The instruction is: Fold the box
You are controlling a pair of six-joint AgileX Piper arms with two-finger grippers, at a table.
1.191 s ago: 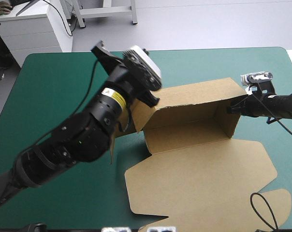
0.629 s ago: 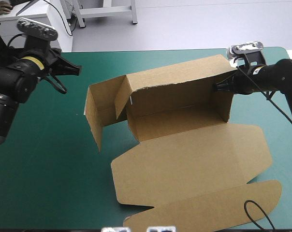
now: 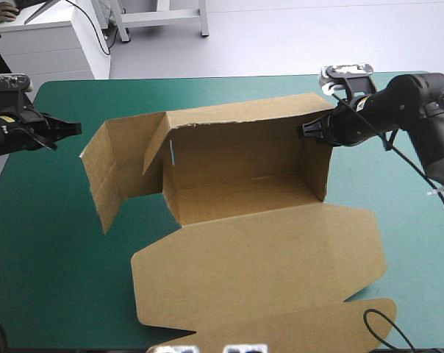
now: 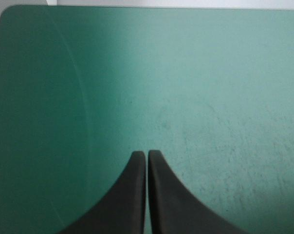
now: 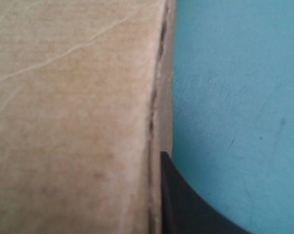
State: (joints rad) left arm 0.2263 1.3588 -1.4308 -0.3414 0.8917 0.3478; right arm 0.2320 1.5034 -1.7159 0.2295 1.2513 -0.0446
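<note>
Jaws of the right gripper pinch the brown box by its raised end wall, the left gripper is closed on nothing, and the opposite flap splays untucked, lid flat.

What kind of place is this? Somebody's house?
Probably a robot lab or test room, not a house. A table with a teal-green cover has a robot at it: its right gripper pinches a wall of a half-folded brown box, and its left gripper is shut, away from the box.

Right gripper half hidden (by box), flap cropped
</note>
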